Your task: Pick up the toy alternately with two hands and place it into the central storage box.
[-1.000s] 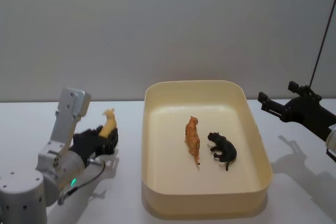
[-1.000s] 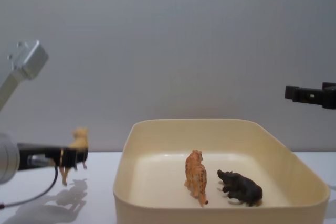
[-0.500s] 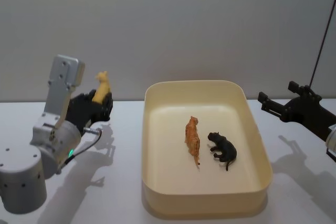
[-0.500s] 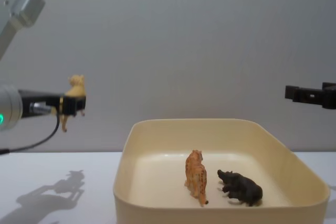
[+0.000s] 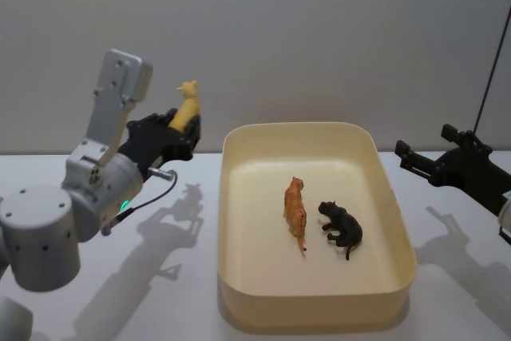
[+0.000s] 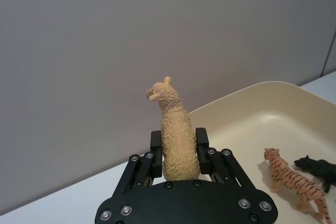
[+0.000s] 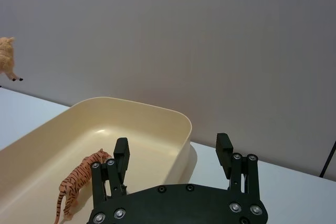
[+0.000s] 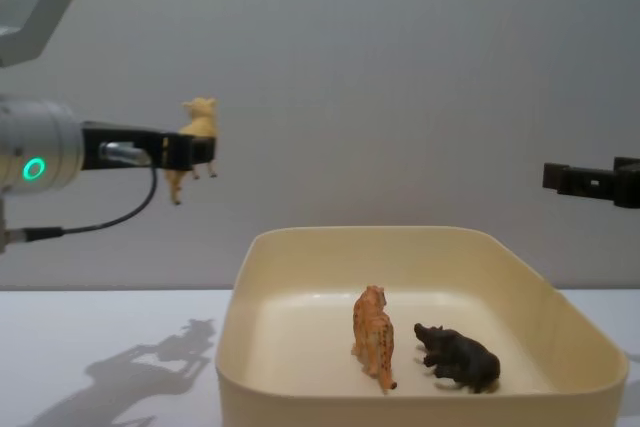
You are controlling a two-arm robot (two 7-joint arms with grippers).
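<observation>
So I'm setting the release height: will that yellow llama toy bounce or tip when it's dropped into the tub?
Probably light and stiff: the left gripper holds the llama toy by its body alone and it stays upright. Its tall shape on thin legs suggests it may topple on landing. The tub's smooth floor may let it slide.

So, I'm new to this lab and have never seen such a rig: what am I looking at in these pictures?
It is a two-armed robot at a white table. One camera looks down from its head, one looks across from its chest, and one sits on each wrist. The left gripper holds a yellow toy alpaca in the air, left of the cream storage box. Inside the box are a toy tiger and a black toy animal. The right gripper hangs open and empty to the right of the box.
</observation>
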